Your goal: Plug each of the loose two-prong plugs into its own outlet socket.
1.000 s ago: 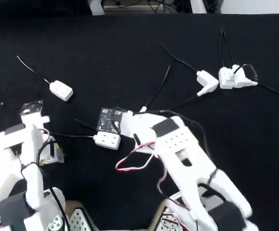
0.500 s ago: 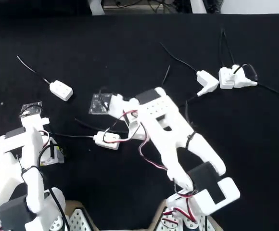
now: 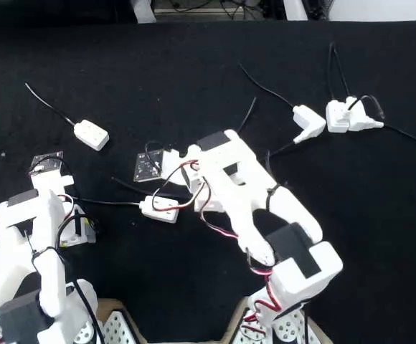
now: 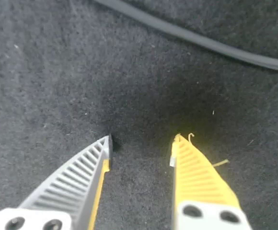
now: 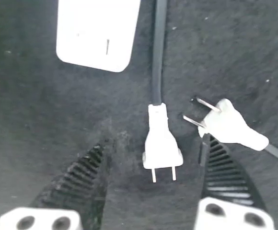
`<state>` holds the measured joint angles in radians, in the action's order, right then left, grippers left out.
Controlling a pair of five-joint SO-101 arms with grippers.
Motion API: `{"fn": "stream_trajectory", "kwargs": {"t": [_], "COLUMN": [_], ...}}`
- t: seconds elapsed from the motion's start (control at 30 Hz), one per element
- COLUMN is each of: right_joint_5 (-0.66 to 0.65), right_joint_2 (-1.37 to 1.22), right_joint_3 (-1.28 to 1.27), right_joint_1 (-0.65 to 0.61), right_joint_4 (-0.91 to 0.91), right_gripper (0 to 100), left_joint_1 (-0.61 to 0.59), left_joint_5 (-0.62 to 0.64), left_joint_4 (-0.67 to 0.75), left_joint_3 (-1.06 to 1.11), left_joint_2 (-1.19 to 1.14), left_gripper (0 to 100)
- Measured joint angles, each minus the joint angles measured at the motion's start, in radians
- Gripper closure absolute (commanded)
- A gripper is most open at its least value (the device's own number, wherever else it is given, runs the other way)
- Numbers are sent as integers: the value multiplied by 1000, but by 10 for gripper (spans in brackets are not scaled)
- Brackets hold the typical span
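Note:
My right gripper point(image 5: 152, 143) is open just above the black cloth. A white two-prong plug point(image 5: 162, 146) lies between its black fingers, prongs toward the camera and cable running away. A second white plug point(image 5: 227, 125) lies beside one fingertip. A white outlet socket point(image 5: 98, 31) lies just beyond them. In the high view the right arm point(image 3: 226, 168) covers both plugs, next to a socket point(image 3: 159, 208). Another socket point(image 3: 91, 134) lies at the far left. At the far right, one socket point(image 3: 337, 115) lies against a plug point(image 3: 308, 122). My left gripper point(image 4: 142, 139) is open over bare cloth.
Thin black cables point(image 3: 265, 89) trail across the black cloth toward the far edge. One cable point(image 4: 201, 40) crosses ahead of the left gripper. The left arm point(image 3: 32, 229) stands at the near left corner. Open cloth lies along the far side and the right front.
The right arm has swung away from the near edge and to the left, its wrist now left of where it was. The left arm has stayed put.

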<state>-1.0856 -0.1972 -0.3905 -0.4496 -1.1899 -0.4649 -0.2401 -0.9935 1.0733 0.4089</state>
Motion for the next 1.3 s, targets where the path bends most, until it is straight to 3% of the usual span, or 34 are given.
{"fn": "stream_trajectory", "kwargs": {"t": [0.8,1.0,1.07,1.2,1.3], "right_joint_5": [-5,-5,-5,3,25], "right_joint_2": [92,26,12,-11,-2], "right_joint_3": [-92,-117,-109,-64,-63], "right_joint_1": [3,-3,-5,5,26], "right_joint_4": [9,87,91,98,109], "right_gripper": [722,730,783,995,990], "left_joint_1": [0,0,0,0,0], "left_joint_5": [0,0,0,0,0], "left_joint_4": [2,2,2,2,2], "left_joint_3": [0,0,0,0,0], "left_joint_2": [0,0,0,0,0], "left_gripper": [794,794,794,794,794]}}
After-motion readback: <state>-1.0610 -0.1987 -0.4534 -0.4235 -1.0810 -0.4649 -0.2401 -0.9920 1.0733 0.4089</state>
